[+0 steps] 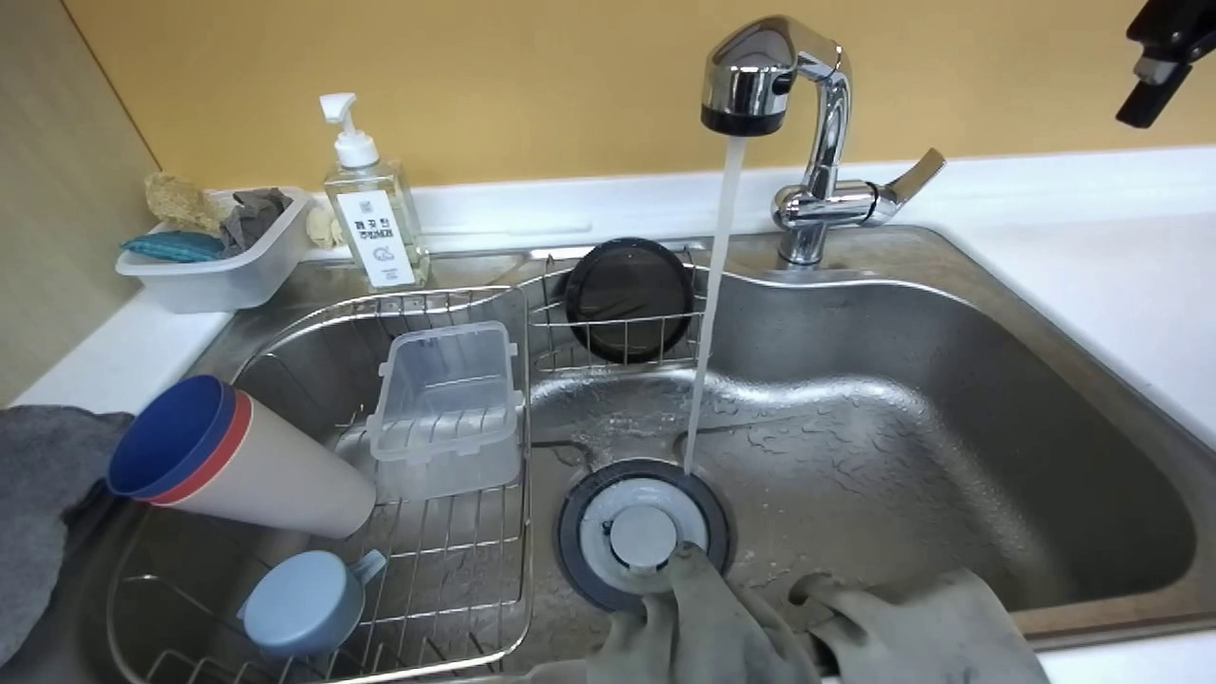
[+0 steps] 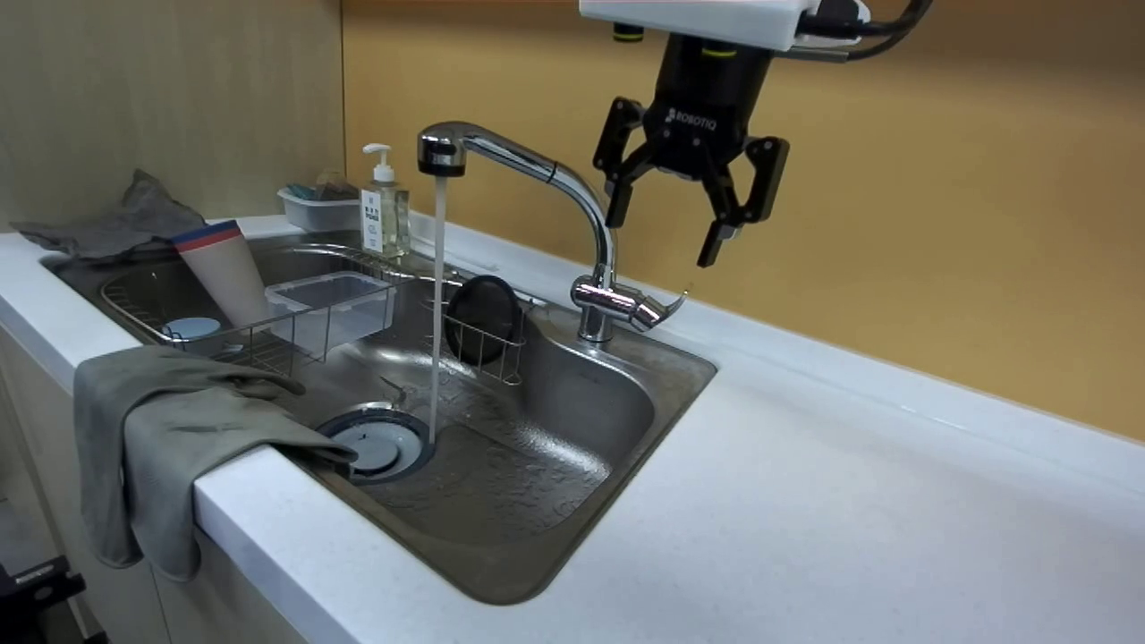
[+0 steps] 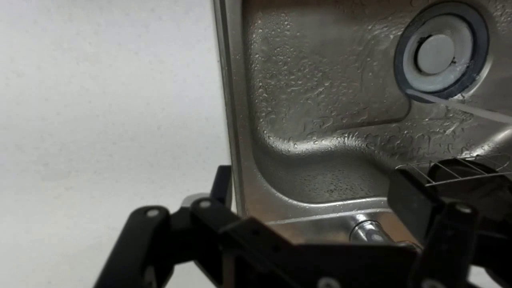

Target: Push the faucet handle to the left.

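The faucet handle (image 1: pixel 920 178) is a short flat chrome lever, tilted upward at the side of the upright chrome faucet body (image 1: pixel 804 228). It also shows in an exterior view (image 2: pixel 671 307). Water runs from the faucet's spout head (image 1: pixel 746 90). My gripper (image 2: pixel 664 231) is open and empty, fingers pointing down, above the handle and apart from it. One fingertip shows at the upper right edge in an exterior view (image 1: pixel 1151 90). In the wrist view the open fingers (image 3: pixel 315 188) frame the sink corner and the faucet base (image 3: pixel 370 232); the handle is hidden behind the gripper there.
The steel sink (image 2: pixel 662 394) holds a wire rack (image 1: pixel 527 570) with cups and a clear container (image 1: pixel 446 408). A small rack holds a black round lid (image 1: pixel 630 299). A soap bottle (image 1: pixel 375 223) stands behind. Rubber gloves (image 2: pixel 179 420) hang over the front edge. The wall is close behind the faucet.
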